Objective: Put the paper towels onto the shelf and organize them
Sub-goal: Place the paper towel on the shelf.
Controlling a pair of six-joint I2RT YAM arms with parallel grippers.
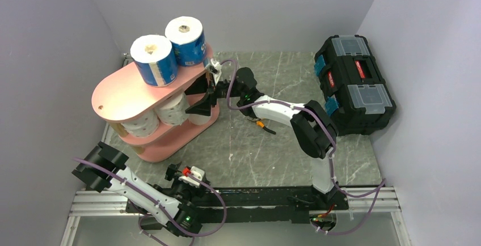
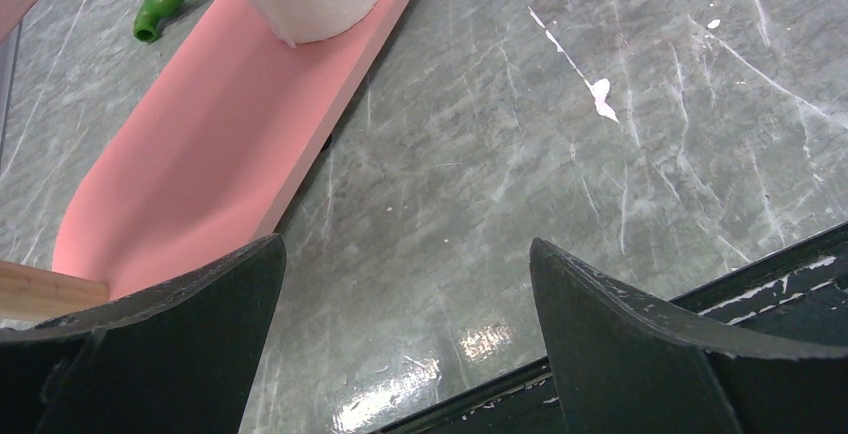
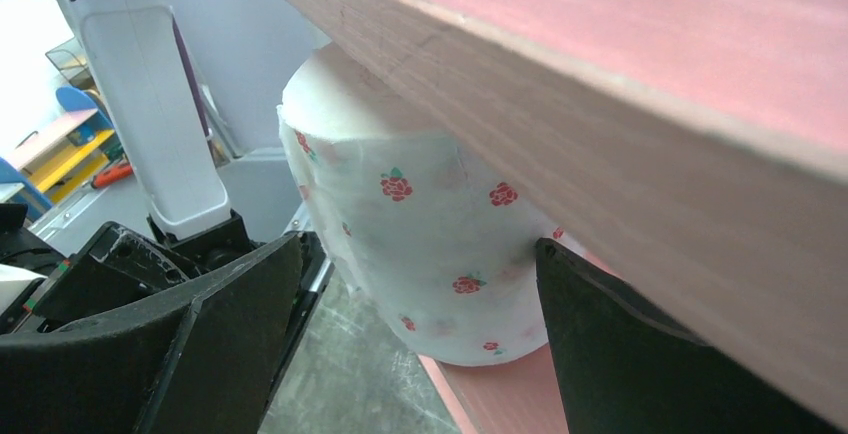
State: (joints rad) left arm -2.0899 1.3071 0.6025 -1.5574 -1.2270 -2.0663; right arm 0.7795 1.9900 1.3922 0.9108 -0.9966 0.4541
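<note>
Shelf (image 1: 122, 93), pink and three-tiered, stands directly ahead of the right claw (image 1: 199, 100), which reaches in under its top board. A black toolbox (image 1: 354, 84) sits well behind that claw. Two blue-wrapped paper towels (image 1: 155, 60) stand above it on the top board. A rose-printed roll (image 3: 400, 224) stands between its spread jaws, with a gap at the left finger. The left claw (image 2: 405, 254) hangs wide open over the table (image 2: 600, 154), the shelf's bottom board ahead to its left.

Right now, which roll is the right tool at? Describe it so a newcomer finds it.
Find the pink shelf and its middle tier, about halfway along. The roll there stands between the open fingers of the right tool. Its red rose print rules out the blue-wrapped rolls on top; no other roll sits between fingers.
</note>
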